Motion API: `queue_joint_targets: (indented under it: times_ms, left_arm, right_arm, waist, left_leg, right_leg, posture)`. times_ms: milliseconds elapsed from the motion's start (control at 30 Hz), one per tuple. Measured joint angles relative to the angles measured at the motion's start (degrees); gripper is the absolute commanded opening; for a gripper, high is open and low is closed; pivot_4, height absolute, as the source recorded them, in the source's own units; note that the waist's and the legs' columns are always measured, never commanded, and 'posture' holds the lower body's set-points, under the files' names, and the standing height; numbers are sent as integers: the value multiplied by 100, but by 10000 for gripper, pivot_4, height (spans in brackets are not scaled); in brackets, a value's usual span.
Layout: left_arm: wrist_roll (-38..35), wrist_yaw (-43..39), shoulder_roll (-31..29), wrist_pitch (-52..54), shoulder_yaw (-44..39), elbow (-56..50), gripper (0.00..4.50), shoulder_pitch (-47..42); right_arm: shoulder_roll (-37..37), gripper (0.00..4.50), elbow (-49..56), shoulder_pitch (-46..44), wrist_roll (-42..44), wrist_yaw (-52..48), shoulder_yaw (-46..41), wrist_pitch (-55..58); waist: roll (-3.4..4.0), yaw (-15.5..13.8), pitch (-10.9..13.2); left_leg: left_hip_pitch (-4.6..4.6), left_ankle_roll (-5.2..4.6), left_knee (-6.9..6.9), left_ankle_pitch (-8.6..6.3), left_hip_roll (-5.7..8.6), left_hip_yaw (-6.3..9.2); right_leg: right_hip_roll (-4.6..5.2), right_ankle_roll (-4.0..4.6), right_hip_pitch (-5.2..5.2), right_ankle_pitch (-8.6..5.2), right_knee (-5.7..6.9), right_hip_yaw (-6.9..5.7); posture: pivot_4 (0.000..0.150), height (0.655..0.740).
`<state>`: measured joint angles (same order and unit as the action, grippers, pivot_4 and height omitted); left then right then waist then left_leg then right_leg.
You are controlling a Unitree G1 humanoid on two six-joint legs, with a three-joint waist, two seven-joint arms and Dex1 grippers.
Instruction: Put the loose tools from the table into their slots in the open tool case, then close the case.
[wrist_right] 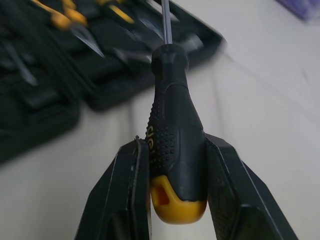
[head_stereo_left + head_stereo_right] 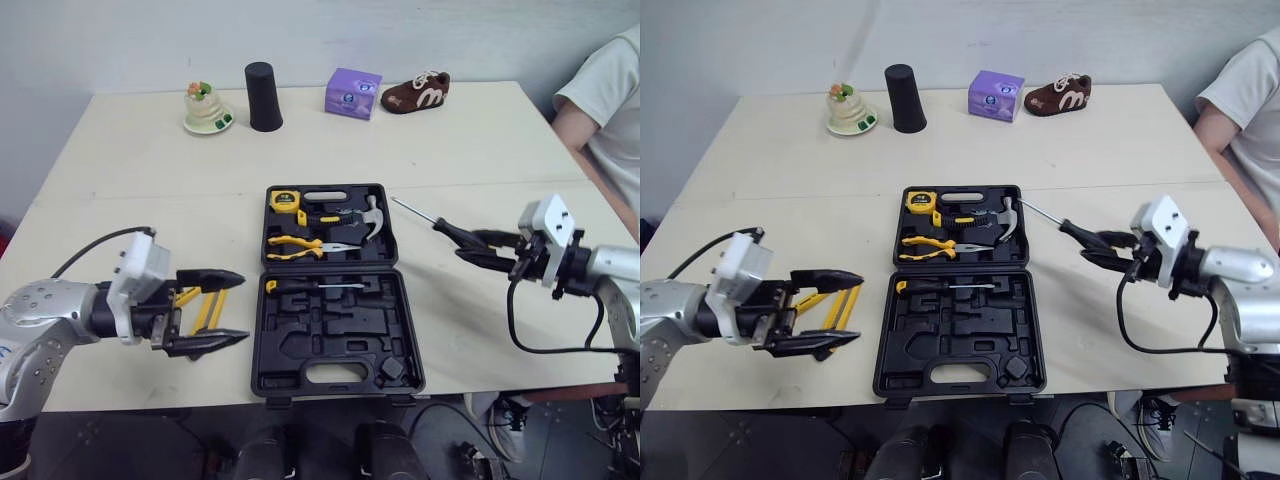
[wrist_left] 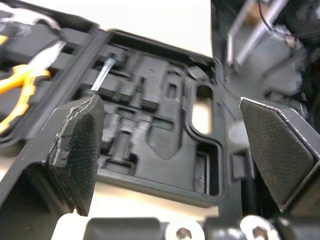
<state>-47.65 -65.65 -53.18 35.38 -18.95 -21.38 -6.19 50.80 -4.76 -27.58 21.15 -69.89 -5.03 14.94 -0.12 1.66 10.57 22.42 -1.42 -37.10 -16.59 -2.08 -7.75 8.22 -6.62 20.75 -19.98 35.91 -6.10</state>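
The black tool case lies open in the middle of the table. Its far half holds a tape measure, a hammer and yellow-handled pliers. One screwdriver sits in the near half among empty slots. My right gripper is shut on a black screwdriver with a yellow end cap, its shaft pointing at the case's far right corner. My left gripper stands open left of the case, well above a yellow-handled tool on the table.
Along the far edge stand a white plate with a small figure, a black cup, a purple box and a brown shoe. A person sits at the table's far right corner.
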Motion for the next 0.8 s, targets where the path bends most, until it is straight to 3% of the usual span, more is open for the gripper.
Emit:
queue_joint_targets:
  times_ms: [167, 467, 800]
  left_arm:
    - [46, -78, -124, -34, -222, -24, 45000, 242]
    - [1333, -397, -88, -1500, -332, 265, 45000, 1228]
    - [1361, -199, 30, -1402, -349, 191, 45000, 1412]
  right_arm:
    - [16, 10362, 570, -435, 29, -558, 743, 317]
    - [-319, 10362, 1409, -1323, -772, -732, 2448, 1097]
    - [-593, 10362, 1556, -1210, -1093, -306, 2719, 1408]
  waist:
    - [-3, -13, 2]
    - [-10, 4, 2]
    - [-17, -1, -1]
  left_leg:
    - [1, -7, -3, -3, 19, -3]
    - [57, -11, -13, -3, 15, -40]
    - [66, -25, -22, -5, 25, -39]
  right_leg:
    - [7, 0, 0, 0, -3, -1]
    - [21, 0, 90, 0, 18, -3]
    - [22, -13, 88, 8, 19, -5]
  posture:
    - [1500, 7400]
    - [1500, 7400]
    - [1500, 7400]
